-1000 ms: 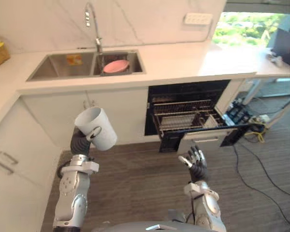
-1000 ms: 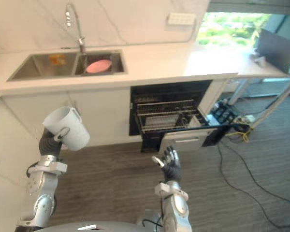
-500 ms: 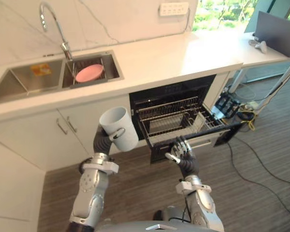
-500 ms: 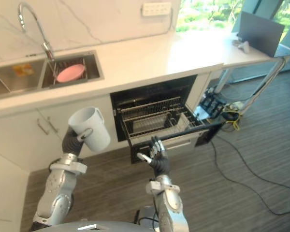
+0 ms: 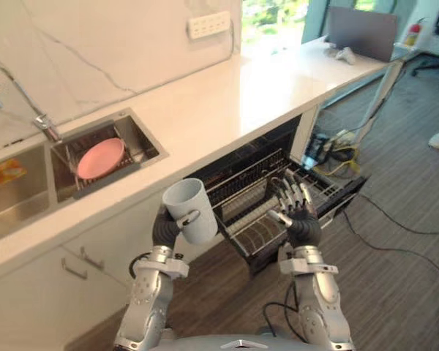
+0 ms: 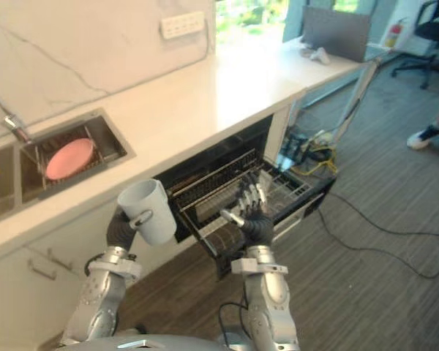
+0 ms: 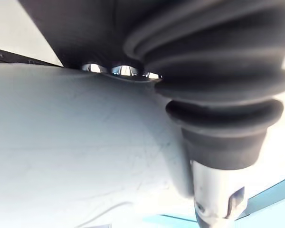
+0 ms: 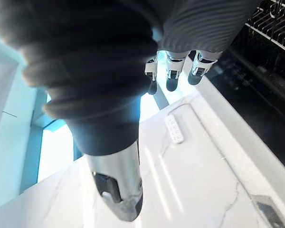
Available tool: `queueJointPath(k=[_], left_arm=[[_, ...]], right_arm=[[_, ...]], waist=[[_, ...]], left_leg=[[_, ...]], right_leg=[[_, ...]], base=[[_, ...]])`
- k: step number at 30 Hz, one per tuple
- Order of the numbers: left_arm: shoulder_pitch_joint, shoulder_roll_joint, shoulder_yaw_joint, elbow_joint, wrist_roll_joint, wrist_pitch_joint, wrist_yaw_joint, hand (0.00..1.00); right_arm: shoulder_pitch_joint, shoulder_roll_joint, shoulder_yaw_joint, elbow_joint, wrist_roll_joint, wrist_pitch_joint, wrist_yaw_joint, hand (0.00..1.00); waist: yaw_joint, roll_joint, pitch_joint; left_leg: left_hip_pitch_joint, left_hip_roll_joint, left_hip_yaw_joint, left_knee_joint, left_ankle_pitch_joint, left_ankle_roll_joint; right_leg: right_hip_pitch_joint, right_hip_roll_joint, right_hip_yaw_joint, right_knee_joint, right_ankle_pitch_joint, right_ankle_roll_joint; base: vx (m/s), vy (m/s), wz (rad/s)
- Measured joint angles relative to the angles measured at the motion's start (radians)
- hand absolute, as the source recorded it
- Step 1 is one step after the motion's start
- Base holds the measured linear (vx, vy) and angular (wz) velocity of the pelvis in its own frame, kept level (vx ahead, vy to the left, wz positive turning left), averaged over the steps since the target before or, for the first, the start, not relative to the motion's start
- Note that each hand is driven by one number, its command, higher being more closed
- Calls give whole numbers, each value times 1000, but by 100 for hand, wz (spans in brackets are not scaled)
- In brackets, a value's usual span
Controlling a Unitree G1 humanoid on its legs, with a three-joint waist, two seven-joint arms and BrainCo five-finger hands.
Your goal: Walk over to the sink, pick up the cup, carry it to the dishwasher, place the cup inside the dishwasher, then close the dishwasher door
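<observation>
Left hand (image 5: 163, 229): fingers clamped on the handle of the cup (image 5: 189, 210). Cup is mouth up, in the air by the counter edge, just left of the pulled-out dishwasher rack (image 5: 243, 208). Right hand (image 5: 300, 221): fingers straight and spread, raised over the rack.

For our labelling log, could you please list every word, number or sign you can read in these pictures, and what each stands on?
No text here can be read.
On the yellow and orange sticker in the left sink basin: print too blurred to read.
On the cup held in the left hand: no marking on the side in view.
On the wall socket panel: too small to tell.
</observation>
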Motion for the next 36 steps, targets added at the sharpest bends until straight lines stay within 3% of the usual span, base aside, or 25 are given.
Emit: queueJointPath(k=[1, 4, 5, 6, 7, 9, 12, 13, 15, 19, 22, 26, 30, 36], left_arm=[[-19, 8, 4, 9, 0, 0, 7, 100], [-97, 5, -10, 20, 3, 0, 28, 100], [-118, 1, -13, 22, 11, 0, 31, 100], [-145, -6, -22, 23, 49, 0, 53, 100], [-154, -6, -25, 23, 66, 0, 67, 100], [-161, -1, -19, 23, 115, 9, 137, 100], [-169, 25, -5, 21, 172, 19, 257, 100], [-173, 28, -5, 21, 184, 26, 274, 100], [-195, 11, -19, 21, 237, 41, 341, 100], [-227, -25, -24, 21, 338, 51, 451, 100], [-234, -26, -50, 27, 455, 79, 517, 100], [-260, -29, -91, 93, 647, 122, 623, 100], [-285, -24, -98, 134, 835, 160, 749, 100], [-288, -22, -129, 190, 929, 186, 816, 100]], right_arm=[[-14, 6, -6, 0, 9, 3, 24, 0], [-44, 7, -24, 0, 37, 19, 39, 0], [-45, 6, -25, 0, 46, 23, 38, 0], [-45, 7, -23, 0, 47, 35, 35, 0], [-46, 6, -22, 0, 47, 42, 33, 0], [-63, 6, 24, 0, 47, 59, 31, 0], [-125, 11, 106, 0, 52, 62, 32, 0], [-129, 10, 110, 0, 56, 64, 33, 0], [-123, -1, 109, 0, 58, 75, 29, 0], [-126, -13, 117, 0, 74, 89, 28, 0], [-128, -14, 128, 0, 116, 126, 30, 0], [-125, -18, 129, 0, 155, 179, 28, 0], [-124, -33, 145, 1, 229, 198, 0, 0], [-143, -48, 160, 10, 242, 239, -55, 0]], waist=[[-5, -12, -4], [-8, -3, 5], [-9, 5, 10], [-11, 17, 25], [-11, 16, 33], [-4, 30, 46], [36, 17, 44], [31, 15, 47], [7, 13, 57], [24, 16, 56], [29, 16, 55], [26, 14, 55], [33, -2, 41], [42, -10, 36]], left_leg=[[-26, -16, -2, 61, -37, 14], [-47, -63, -34, 129, -142, 47], [-46, -69, -25, 138, -166, 51], [-18, -66, 8, 130, -180, 69], [4, -60, 30, 123, -179, 71], [51, -24, 114, 121, -191, 89], [28, 16, 159, 150, -225, 73], [21, 19, 160, 149, -226, 72], [5, 28, 130, 147, -229, 52], [9, 54, 119, 123, -204, 35], [17, 74, 120, 109, -194, 23], [45, 66, 110, 77, -175, 14], [70, 52, 100, 16, -155, 16], [78, 43, 81, -36, -114, 12]], right_leg=[[13, -19, -1, -52, 47, 9], [19, -57, -4, -111, 148, 18], [-8, -63, -7, -76, 174, -9], [-72, -67, -11, 15, 219, -69], [-89, -68, -16, 37, 238, -68], [-113, -38, -106, -2, 279, -48], [-112, 28, -197, -204, 371, -51], [-110, 36, -196, -234, 389, -48], [-79, 51, -235, -285, 401, -50], [-64, 87, -254, -314, 402, -52], [-63, 113, -255, -330, 415, -52], [-31, 113, -262, -345, 415, -52], [-5, 112, -284, -365, 414, -53], [-3, 111, -307, -366, 412, -59]], base=[[54, 370, -45], [14, 350, -39], [-30, 395, -65], [-37, 316, -64], [-39, 281, -80], [-30, 205, -110], [-36, 107, -150], [-34, 11, -66], [6, -60, 22], [58, -95, 9], [103, -74, -7], [89, -23, 2], [31, -21, 14], [-15, -26, 11]])
